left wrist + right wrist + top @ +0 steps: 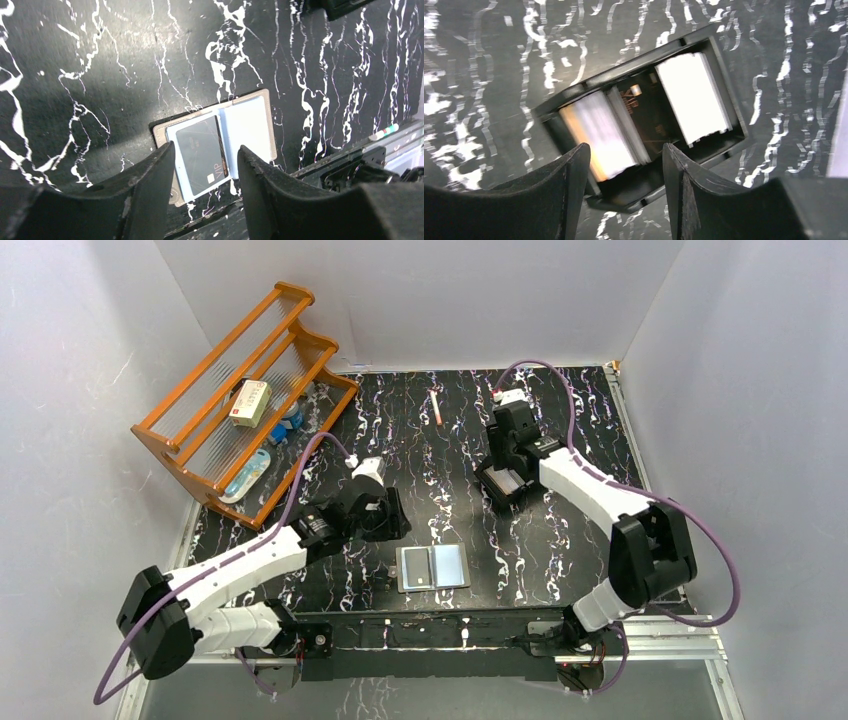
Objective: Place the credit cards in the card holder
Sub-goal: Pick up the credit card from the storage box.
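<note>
The card holder [432,567] lies open and flat on the table [560,540], with one dark card [200,155] seated in one of its pockets. The left gripper [206,149] hangs just above the holder, fingers spread and holding nothing. Beyond the holder and to its right, the right gripper [625,149] hovers over the black tray [639,64], fingers likewise parted and empty. Pale credit cards [694,97] lie inside that tray.

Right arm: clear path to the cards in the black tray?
Probably yes. The right claw hangs open above the tray, and the credit cards lie uncovered inside; only its walls may hinder a grip.
</note>
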Controlling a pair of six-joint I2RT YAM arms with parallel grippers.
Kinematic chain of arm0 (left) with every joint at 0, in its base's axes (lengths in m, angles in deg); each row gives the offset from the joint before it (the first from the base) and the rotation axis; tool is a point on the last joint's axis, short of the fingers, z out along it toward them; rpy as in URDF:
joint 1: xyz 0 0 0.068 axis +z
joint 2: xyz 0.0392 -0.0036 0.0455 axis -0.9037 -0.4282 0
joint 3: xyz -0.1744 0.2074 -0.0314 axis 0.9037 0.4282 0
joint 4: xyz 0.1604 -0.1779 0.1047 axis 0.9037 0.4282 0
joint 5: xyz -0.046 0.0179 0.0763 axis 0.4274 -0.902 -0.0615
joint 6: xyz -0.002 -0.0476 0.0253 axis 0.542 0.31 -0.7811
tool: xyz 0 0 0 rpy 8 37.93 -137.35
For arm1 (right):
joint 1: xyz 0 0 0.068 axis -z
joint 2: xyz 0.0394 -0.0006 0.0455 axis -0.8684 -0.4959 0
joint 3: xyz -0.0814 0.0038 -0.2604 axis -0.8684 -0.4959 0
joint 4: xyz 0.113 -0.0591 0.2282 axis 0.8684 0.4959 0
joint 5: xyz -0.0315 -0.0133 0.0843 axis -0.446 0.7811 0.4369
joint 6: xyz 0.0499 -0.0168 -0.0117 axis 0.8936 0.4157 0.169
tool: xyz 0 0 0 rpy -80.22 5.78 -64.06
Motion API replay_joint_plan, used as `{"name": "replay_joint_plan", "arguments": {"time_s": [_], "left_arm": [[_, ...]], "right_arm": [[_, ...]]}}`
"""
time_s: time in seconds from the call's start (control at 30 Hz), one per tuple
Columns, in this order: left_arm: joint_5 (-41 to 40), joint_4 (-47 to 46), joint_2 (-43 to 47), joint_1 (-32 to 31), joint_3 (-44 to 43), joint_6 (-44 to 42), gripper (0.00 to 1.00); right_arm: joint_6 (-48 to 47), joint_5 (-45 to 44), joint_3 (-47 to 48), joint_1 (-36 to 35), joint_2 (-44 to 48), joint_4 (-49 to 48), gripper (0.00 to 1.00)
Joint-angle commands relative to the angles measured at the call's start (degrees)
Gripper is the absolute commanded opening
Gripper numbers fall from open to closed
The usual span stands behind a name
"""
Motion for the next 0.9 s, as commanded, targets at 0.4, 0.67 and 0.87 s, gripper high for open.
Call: {"name": "replay_joint_plan", "arguments": {"time_s": [0.4, 0.67, 0.87], "left_arm": [[0.79, 7.66, 12.03, 0.33, -1.07, -17.85, 0.81], [-4.24, 9.62, 15.88, 0.32, -0.12, -18.97, 0.98], [-4.34, 11.57, 15.86, 0.32, -1.52, -20.13, 0.99]], "right_arm": [[-14.60, -7.78, 8.71, 3.98, -12.04, -2.35, 0.66], [-16.58, -16.40, 10.05, 4.00, -17.63, -0.65, 0.65], [-17.65, -18.51, 9.78, 4.00, -19.23, -1.81, 0.63]]}}
